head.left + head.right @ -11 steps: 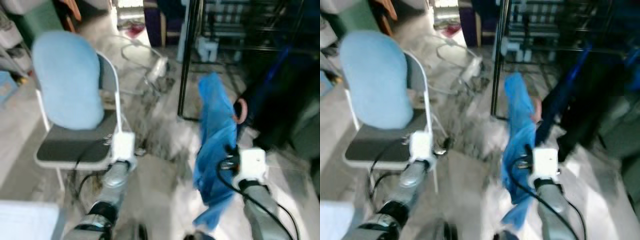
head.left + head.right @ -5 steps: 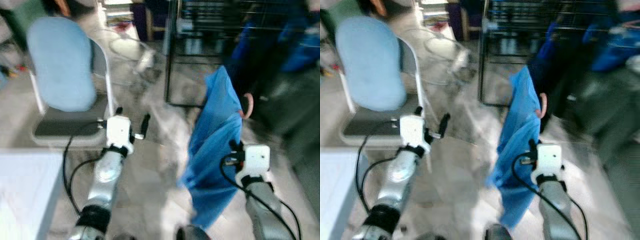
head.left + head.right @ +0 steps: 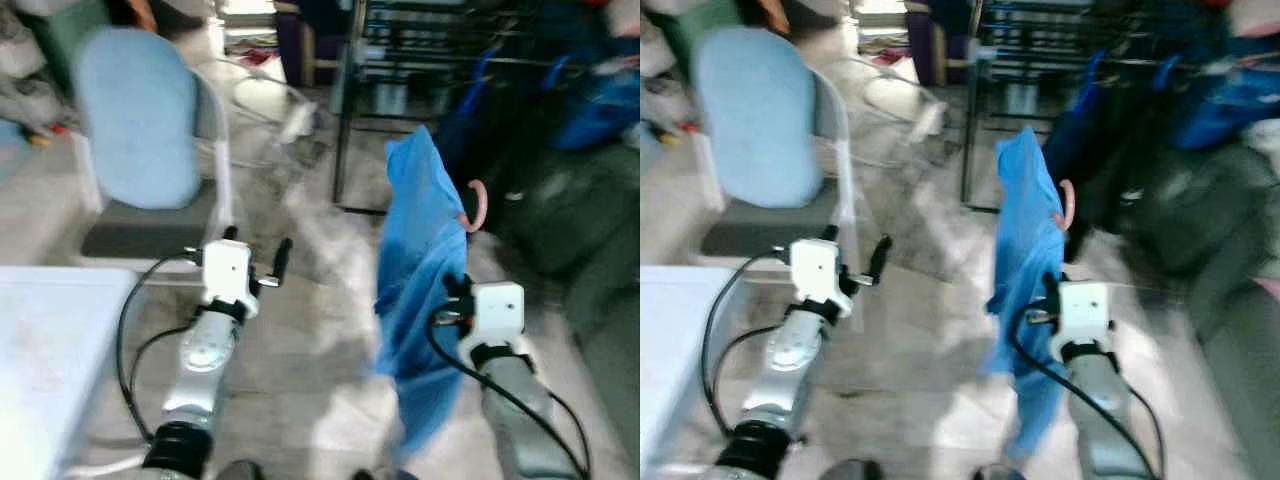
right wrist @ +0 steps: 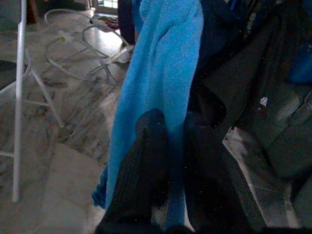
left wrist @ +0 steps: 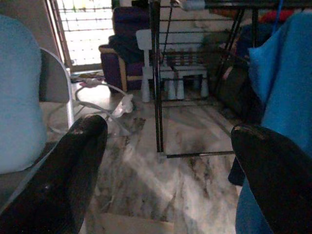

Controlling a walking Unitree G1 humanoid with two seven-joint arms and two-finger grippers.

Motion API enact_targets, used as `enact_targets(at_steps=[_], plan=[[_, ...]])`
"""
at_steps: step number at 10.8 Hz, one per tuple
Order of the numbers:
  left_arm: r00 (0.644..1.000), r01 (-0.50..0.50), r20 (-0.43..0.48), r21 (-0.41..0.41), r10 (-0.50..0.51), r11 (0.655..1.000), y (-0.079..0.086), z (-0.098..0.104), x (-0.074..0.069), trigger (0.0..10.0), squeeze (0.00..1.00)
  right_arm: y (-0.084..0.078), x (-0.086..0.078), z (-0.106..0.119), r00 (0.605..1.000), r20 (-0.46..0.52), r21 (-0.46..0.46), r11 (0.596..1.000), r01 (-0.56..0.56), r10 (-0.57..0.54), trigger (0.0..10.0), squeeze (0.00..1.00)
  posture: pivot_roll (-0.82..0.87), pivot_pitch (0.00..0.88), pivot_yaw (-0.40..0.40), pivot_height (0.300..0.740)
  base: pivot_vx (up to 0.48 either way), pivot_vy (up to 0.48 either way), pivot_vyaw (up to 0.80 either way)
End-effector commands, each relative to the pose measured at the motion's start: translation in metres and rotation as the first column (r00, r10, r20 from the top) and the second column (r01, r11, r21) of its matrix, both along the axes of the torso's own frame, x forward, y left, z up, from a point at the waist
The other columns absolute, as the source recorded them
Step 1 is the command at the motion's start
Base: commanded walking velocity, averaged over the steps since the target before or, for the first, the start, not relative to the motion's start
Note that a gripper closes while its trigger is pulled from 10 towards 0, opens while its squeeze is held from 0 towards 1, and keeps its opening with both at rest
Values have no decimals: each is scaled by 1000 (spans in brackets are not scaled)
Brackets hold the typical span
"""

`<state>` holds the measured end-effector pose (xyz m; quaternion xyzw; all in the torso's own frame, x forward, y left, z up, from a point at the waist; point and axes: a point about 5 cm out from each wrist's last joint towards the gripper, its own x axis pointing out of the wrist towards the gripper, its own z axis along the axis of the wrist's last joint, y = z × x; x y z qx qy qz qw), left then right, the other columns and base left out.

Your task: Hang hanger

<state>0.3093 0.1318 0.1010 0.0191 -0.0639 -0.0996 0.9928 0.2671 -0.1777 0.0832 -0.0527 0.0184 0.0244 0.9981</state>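
View swung since earlier, white table [image 3: 50,340] now lower left; my right gripper [image 4: 168,126] clamps one blue cloth [image 3: 425,250] on one pink hanger [image 3: 478,205], before the rack [image 3: 345,110]; left gripper [image 3: 255,262] spread, empty; one chair [image 3: 150,130].

right claw [image 4: 170,141] fingers pinched tight on a blue cloth [image 4: 161,73] | cloth is seen hanging down over the marble floor [image 4: 68,102] | dark clothes [image 4: 253,73] just beside it | white chair leg [image 4: 19,97] and cable loops [image 4: 83,39] off to the side
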Motion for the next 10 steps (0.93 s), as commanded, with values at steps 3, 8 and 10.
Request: enact_targets(at_steps=[3,8,10], plan=[[1000,15,-25,4,-15,1000,-4,-4,-1,10000,0,-6,1,6,999,30,-15,1000,14,-14,10000,0,-178,135,29,740,0,-480,0],[992,-16,-124,73,25,997,5,-31,-7,10000,0,1,-1,0,1000,1,-14,999,-31,31,10000,0,-184,168,37,740,0,-480,0],[982,-63,-170,108,81,992,13,-45,-12,10000,0,5,-3,-2,998,-13,-5,999,-54,53,10000,0,-184,170,32,740,0,0,0]])
